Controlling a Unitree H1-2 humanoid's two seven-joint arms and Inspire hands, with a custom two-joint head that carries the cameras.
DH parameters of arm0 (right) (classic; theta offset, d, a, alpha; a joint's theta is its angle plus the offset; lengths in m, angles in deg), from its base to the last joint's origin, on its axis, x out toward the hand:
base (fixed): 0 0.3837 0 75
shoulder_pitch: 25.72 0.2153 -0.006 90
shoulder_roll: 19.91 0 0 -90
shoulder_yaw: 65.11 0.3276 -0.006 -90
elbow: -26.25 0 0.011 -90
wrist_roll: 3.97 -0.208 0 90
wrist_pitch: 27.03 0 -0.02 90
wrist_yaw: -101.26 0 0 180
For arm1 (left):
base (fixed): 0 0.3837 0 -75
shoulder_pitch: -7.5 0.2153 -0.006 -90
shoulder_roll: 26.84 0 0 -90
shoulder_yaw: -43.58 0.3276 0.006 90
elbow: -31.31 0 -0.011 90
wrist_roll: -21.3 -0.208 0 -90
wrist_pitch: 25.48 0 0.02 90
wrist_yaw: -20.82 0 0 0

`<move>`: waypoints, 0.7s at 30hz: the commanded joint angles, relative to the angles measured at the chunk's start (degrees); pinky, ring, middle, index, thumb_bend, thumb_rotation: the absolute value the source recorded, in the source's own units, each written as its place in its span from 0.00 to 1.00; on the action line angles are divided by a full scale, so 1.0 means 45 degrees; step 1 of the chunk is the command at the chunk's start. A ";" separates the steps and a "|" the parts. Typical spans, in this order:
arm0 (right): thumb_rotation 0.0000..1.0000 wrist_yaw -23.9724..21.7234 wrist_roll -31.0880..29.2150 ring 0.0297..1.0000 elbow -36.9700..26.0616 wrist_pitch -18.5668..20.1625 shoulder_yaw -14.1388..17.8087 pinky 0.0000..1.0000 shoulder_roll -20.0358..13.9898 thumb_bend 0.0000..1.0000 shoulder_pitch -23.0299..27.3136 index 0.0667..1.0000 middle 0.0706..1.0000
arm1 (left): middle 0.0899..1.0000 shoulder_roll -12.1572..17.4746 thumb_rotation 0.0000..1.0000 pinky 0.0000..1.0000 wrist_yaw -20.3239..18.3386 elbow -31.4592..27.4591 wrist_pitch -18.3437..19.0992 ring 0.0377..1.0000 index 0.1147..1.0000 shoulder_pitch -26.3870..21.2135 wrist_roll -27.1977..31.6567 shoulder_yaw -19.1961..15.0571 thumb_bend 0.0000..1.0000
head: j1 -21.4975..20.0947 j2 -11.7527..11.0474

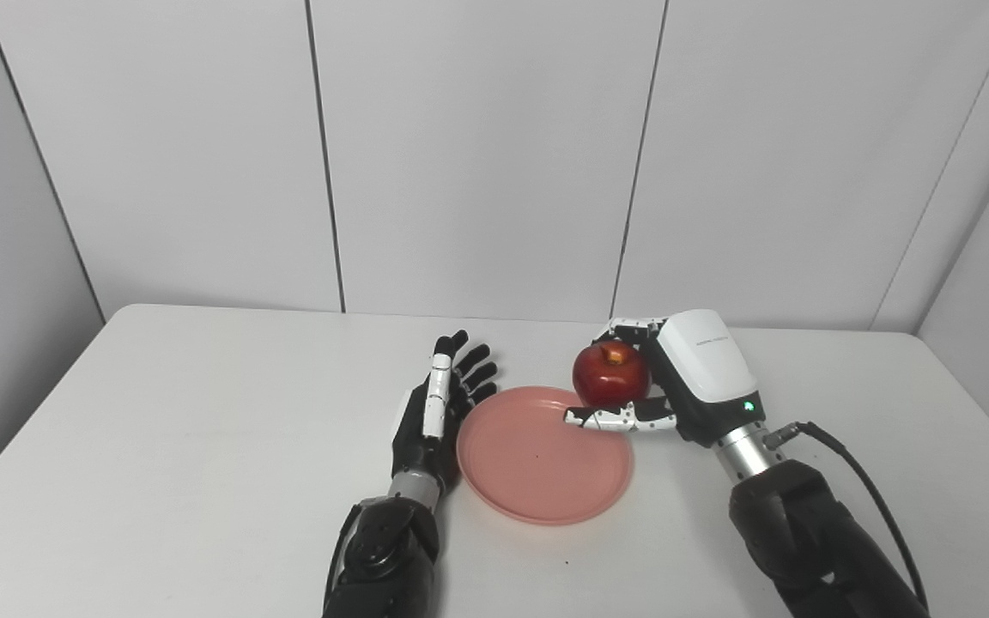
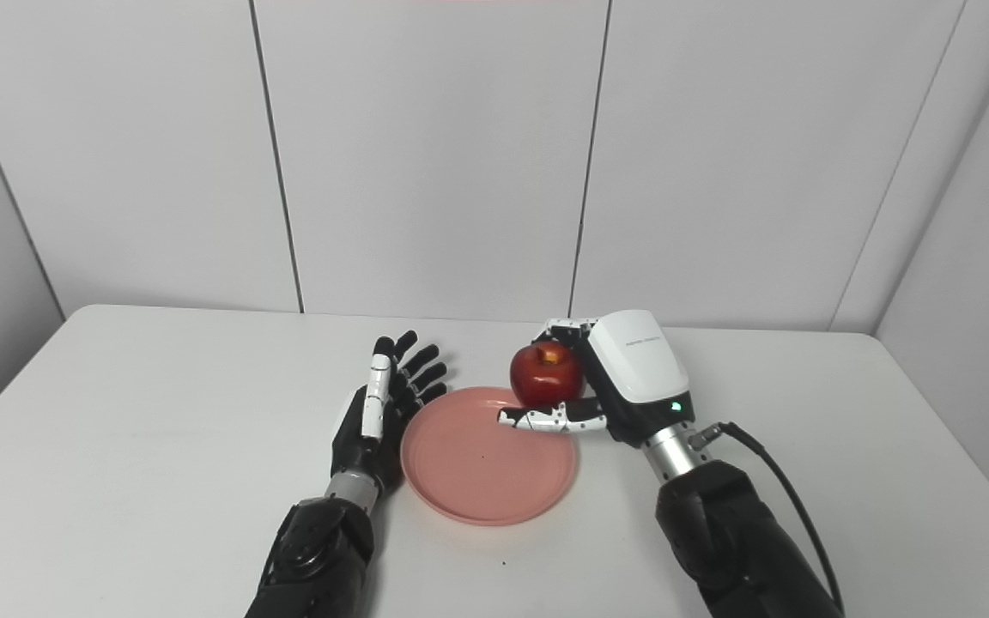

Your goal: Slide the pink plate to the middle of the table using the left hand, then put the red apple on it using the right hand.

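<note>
The pink plate [image 1: 543,455] lies flat near the middle of the white table [image 1: 203,446]. My left hand [image 1: 439,403] rests on edge against the plate's left rim, open, fingers stretched toward the wall. The red apple [image 1: 610,374] is held by my right hand [image 1: 675,386], which is shut on it, fingers behind and thumb [image 1: 619,419] under its front. The apple hangs over the plate's far right rim, slightly above it. In the right eye view the apple [image 2: 548,375] and plate [image 2: 488,455] appear the same way.
Grey wall panels stand behind the table's far edge [image 1: 494,316]. A black cable [image 1: 868,489] loops off my right forearm. The table's left and right stretches show only bare white surface.
</note>
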 commanded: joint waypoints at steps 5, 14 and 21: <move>0.65 0.0269 0.0138 0.18 0.0100 -0.0309 -0.0009 0.14 0.0182 0.58 0.0880 0.40 0.24 | 0.86 -0.0017 0.92 0.85 0.0288 0.0813 0.0864 0.85 0.89 0.0713 -0.0141 0.0019 0.71 | 0.0001 0.0018; 0.68 0.0561 0.0608 0.17 0.0788 -0.0379 -0.0286 0.13 0.0327 0.59 0.0964 0.40 0.23 | 0.86 -0.0031 0.93 0.87 0.0221 0.0844 0.0853 0.85 0.90 0.0731 -0.0188 -0.0026 0.71 | 0.0052 -0.0018; 0.70 0.0639 0.0756 0.18 0.1166 -0.0399 -0.0448 0.14 0.0282 0.60 0.0972 0.43 0.24 | 0.85 -0.0065 0.92 0.86 0.0238 0.0867 0.0832 0.84 0.89 0.0719 -0.0166 -0.0080 0.71 | 0.0066 -0.0023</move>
